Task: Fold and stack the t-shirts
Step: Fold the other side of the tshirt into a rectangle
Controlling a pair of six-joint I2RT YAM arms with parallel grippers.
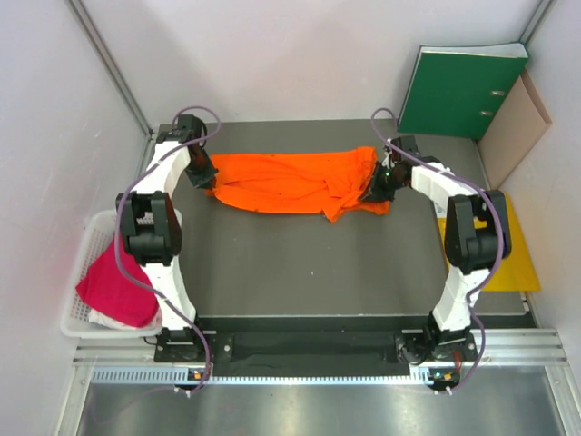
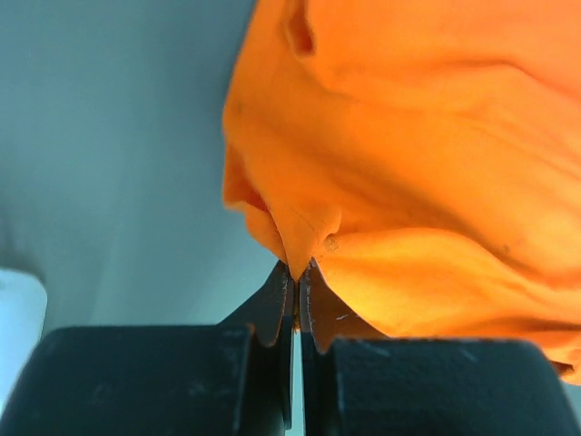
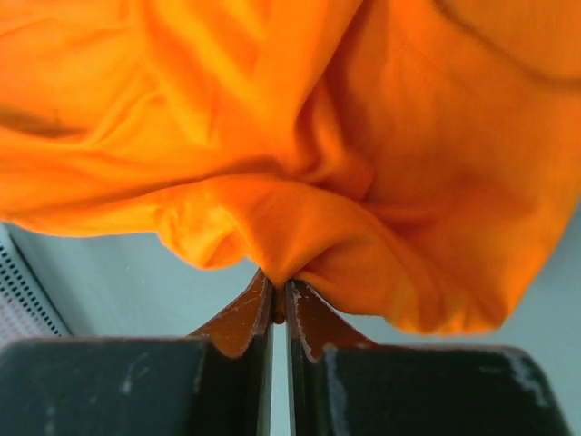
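The orange t-shirt [image 1: 290, 182] lies stretched out in a crumpled band across the far part of the dark table. My left gripper [image 1: 207, 180] is shut on its left end, a pinch of orange cloth [image 2: 304, 245] caught between the fingertips. At the other end my right gripper [image 1: 374, 191] is shut on a bunched fold of the same orange t-shirt [image 3: 290, 227]. The magenta-pink t-shirt [image 1: 113, 286] lies in the white mesh basket [image 1: 80, 263] at the left, away from both grippers.
A green binder [image 1: 463, 86] and a brown folder [image 1: 517, 123] lean on the back right wall. A flat yellow envelope [image 1: 522, 263] lies at the table's right edge under the right arm. The near half of the table [image 1: 300, 263] is bare.
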